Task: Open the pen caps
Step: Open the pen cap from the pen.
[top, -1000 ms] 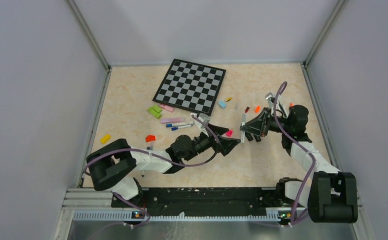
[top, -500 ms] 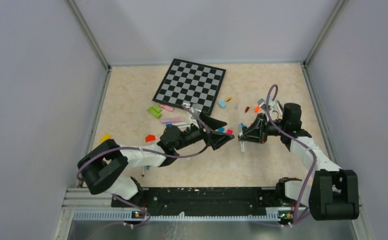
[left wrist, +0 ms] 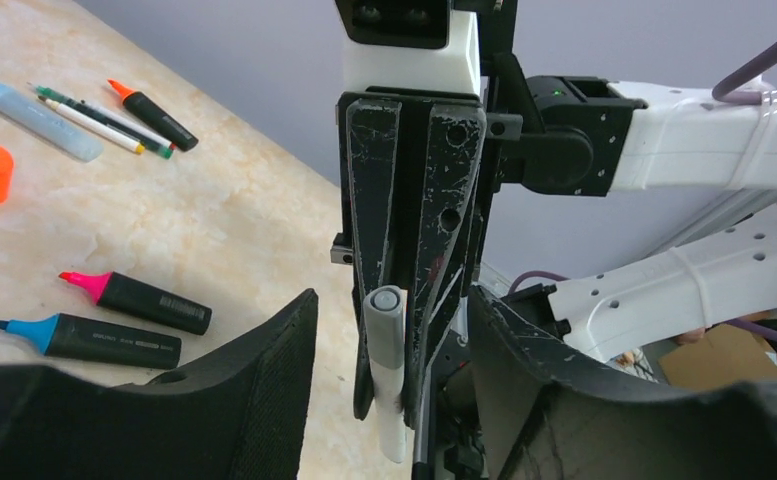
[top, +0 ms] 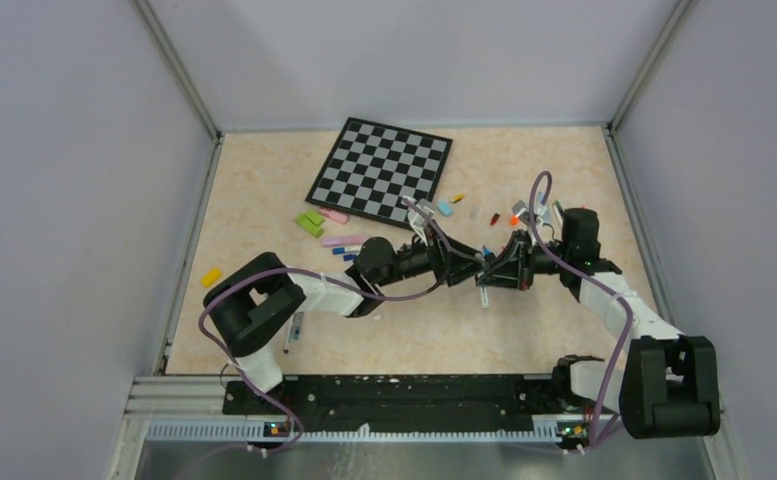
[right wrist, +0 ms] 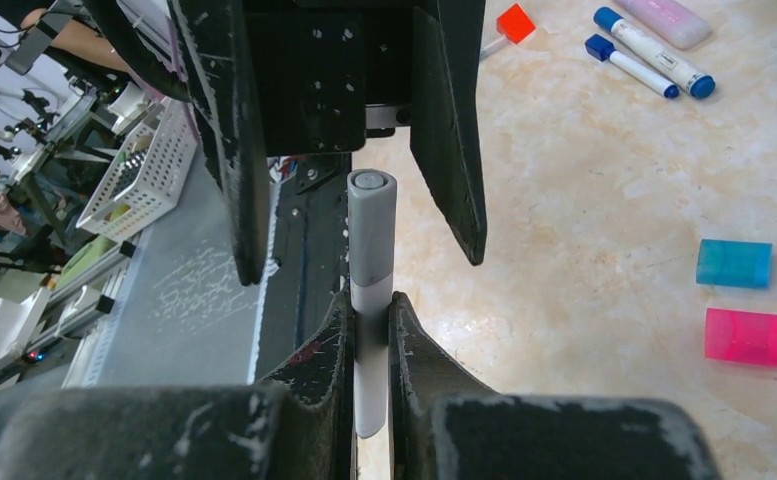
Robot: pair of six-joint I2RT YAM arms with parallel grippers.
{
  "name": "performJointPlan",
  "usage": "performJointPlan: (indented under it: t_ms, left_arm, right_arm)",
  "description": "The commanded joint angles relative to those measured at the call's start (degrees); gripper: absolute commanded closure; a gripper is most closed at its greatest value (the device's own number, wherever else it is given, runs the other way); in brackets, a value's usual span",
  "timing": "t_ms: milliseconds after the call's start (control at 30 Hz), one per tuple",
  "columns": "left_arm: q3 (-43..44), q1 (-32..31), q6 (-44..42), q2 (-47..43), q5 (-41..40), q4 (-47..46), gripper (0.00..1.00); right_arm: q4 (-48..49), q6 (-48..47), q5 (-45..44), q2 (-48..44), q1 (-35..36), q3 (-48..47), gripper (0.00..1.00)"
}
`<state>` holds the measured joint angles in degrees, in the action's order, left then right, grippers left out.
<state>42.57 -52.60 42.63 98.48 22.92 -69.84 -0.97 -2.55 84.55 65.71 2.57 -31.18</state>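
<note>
Pinching pen point(right wrist: 368, 395) w/ right hand point(right wrist: 369, 305); left hand point(left wrist: 392, 305) wide, clear gaps flanking grey cap point(right wrist: 372, 225).

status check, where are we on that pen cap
Right end effector shut on white pen. Left end effector open, straddling its grey cap. Cap not yet off, nothing in the way.

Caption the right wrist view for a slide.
Right gripper holds a pen, its grey cap between the left gripper's open fingers; cyan cap and pink cap lie nearby.
</note>
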Motion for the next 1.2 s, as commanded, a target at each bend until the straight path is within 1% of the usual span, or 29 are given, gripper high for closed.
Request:
performJointPlan:
  t_ms: [0,33,67,133,167,200,333,500,633,700,833,1100,1167]
  left_arm:
    - [2.4,-0.5,1.8,0.9,1.6,-4.0,0.47]
    - [2.6,-0.5,2.0,1.1,1.7,-4.1,0.52]
    - [2.6,-0.6,2.2,1.3,2.0,-4.1,0.59]
    - [2.7,-0.6,2.5,1.5,2.2,-4.5,0.79]
    - [2.6,-0.6,2.5,1.5,2.2,-4.9,0.91]
    - [2.6,-0.6,2.3,1.3,1.9,-5.3,1.00]
    - [3.9,0.6,-0.4,-1.1,-0.6,-4.9,1.00]
    - [7.2,6.8,-2.5,-5.7,-4.7,-4.2,1.00]
    - [8.3,10.1,-6.2,-10.7,-10.4,-3.5,1.00]
    - [8.6,10.8,-8.2,-13.3,-13.2,-2.6,1.00]
    - [7.8,11.7,-11.0,-17.7,-16.1,-1.0,1.00]
    - [3.5,12.9,-11.2,-23.1,-18.3,-0.7,1.00]
    - [3.2,13.0,-11.2,-23.8,-18.4,-0.3,1.00]
  right_arm:
    - [-0.7,-2.4,1.4,0.2,0.9,-2.5,1.00]
    - [-0.9,-2.5,1.3,0.3,0.9,-2.5,1.00]
    - [-1.1,-2.7,1.3,0.4,1.0,-2.6,1.00]
    - [-1.4,-2.9,1.2,0.5,1.1,-2.7,1.00]
    - [-1.6,-3.0,1.2,0.5,1.1,-2.7,1.00]
    - [-1.7,-3.1,1.1,0.6,1.2,-2.7,1.00]
    - [-1.8,-3.1,2.1,1.2,1.8,-2.4,1.00]
    - [-1.3,-2.9,4.4,2.5,3.9,-1.9,1.00]
    - [0.4,-1.8,5.1,2.8,4.6,-1.4,1.00]
    - [0.4,-1.8,5.3,2.9,4.7,-1.3,1.00]
    - [0.5,-1.8,5.5,3.1,4.9,-0.9,1.00]
    - [0.5,-2.0,5.8,3.3,5.0,-0.6,1.00]
    - [2.0,-2.0,5.8,3.2,4.9,-0.4,1.00]
